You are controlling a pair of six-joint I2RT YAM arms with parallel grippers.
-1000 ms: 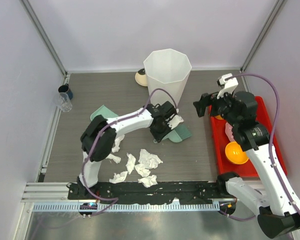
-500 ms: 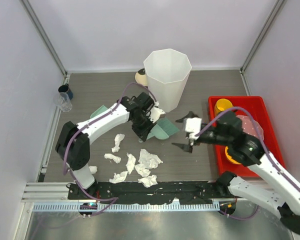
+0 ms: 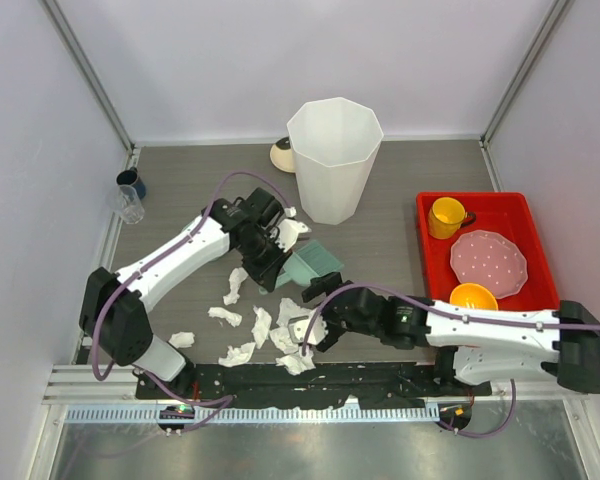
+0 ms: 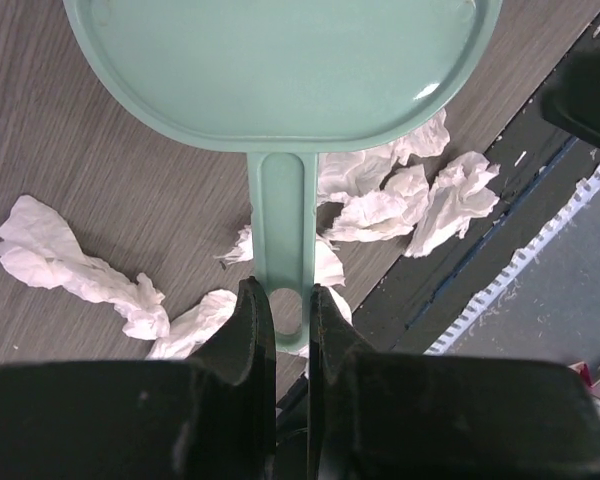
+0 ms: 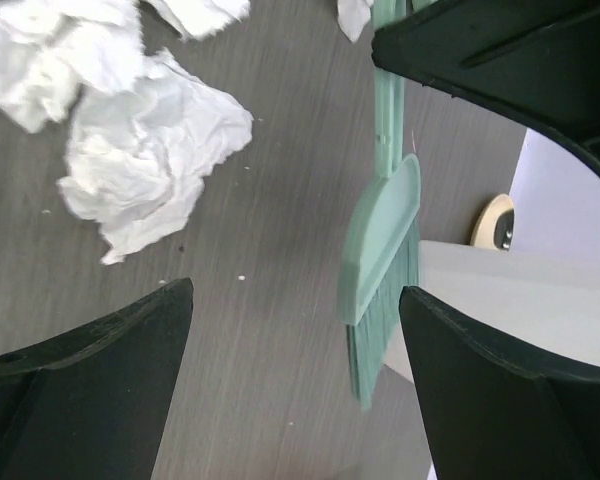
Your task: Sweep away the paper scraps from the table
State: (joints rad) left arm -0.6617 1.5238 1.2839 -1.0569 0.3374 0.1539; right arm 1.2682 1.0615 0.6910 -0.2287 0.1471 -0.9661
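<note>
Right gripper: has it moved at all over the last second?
Yes. The right gripper has swung left, away from the red tray, toward the near edge of the table, and is now at the paper scraps.

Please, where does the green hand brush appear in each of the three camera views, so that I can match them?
Top external: the pale green plastic hand brush is mid-table, held just above the scrap pile.
Left wrist: brush head across the top, its handle running down between the shut jaws.
Right wrist: hand brush right of centre, seen edge-on.
Shared landmark: the crumpled white paper scraps beside it.
</note>
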